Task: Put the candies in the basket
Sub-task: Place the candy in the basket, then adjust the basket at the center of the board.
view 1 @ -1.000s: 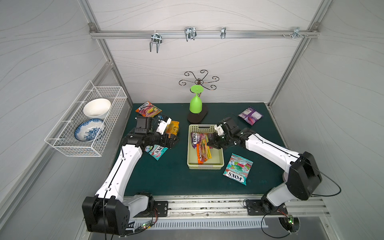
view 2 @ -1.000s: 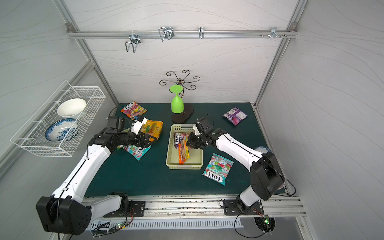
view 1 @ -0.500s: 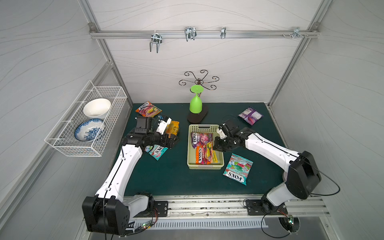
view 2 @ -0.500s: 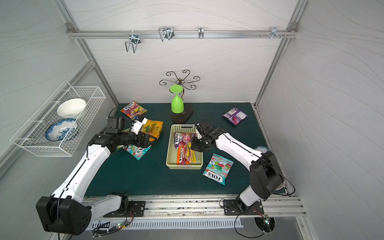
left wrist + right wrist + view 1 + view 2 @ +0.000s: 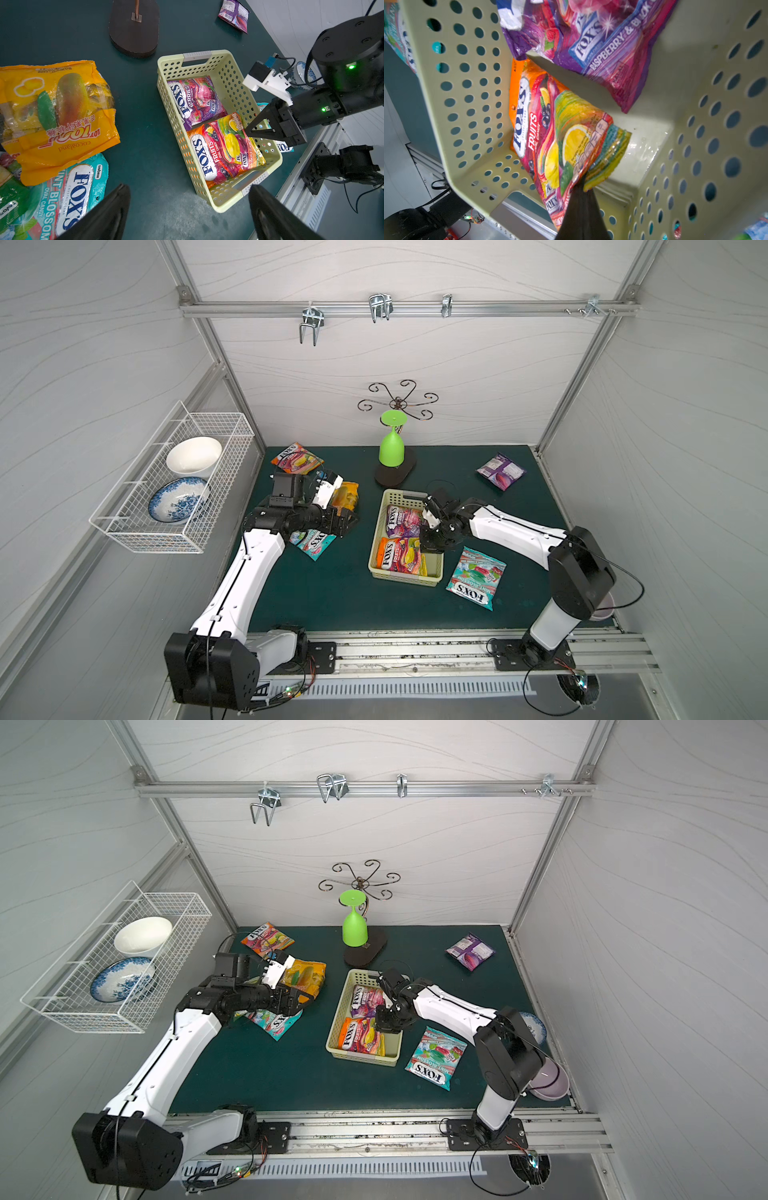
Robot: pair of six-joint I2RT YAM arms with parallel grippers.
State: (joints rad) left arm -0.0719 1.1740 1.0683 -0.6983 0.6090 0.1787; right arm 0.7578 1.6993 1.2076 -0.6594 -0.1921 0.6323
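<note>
Orange candy bag (image 5: 401,555) lay in the basket (image 5: 403,578), right gripper (image 5: 249,131) clamped on its corner; we judged release next, left gripper (image 5: 189,188) agape.

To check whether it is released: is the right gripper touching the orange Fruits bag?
Touching. The right wrist view shows the right gripper shut on the orange Fruits bag at its corner.

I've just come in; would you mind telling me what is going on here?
The right pincer is shut on a corner of the glossy orange FOX'S Fruits bag, which sits in the pale yellow-green perforated plastic basket beside a purple FOX'S Berries bag. The left pincer hangs open and empty by the yellow-orange bag. Several more bags lie on the dark green mat outside.
</note>
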